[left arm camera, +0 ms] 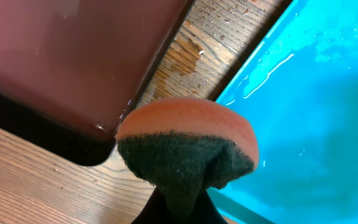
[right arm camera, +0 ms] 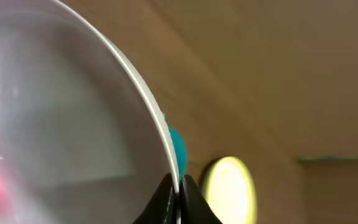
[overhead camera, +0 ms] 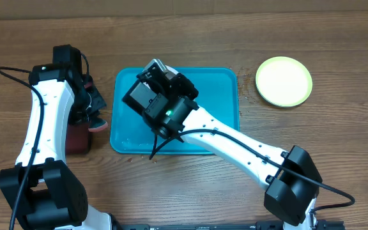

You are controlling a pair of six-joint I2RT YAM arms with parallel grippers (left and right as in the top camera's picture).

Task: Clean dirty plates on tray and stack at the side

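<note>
My right gripper is shut on the rim of a white plate, held tilted above the teal tray. A red smear shows at the plate's lower left. In the overhead view the right wrist hides nearly all of that plate. A yellow-green plate lies flat on the table to the right of the tray, and it also shows as a blurred yellow-green plate in the right wrist view. My left gripper is shut on an orange sponge with a dark green scouring face, just off the tray's wet left edge.
A dark red, black-rimmed tray lies on the wooden table under my left arm, close to the teal tray's left side. Water drops lie on the wood between the two trays. My right arm crosses the table's front right.
</note>
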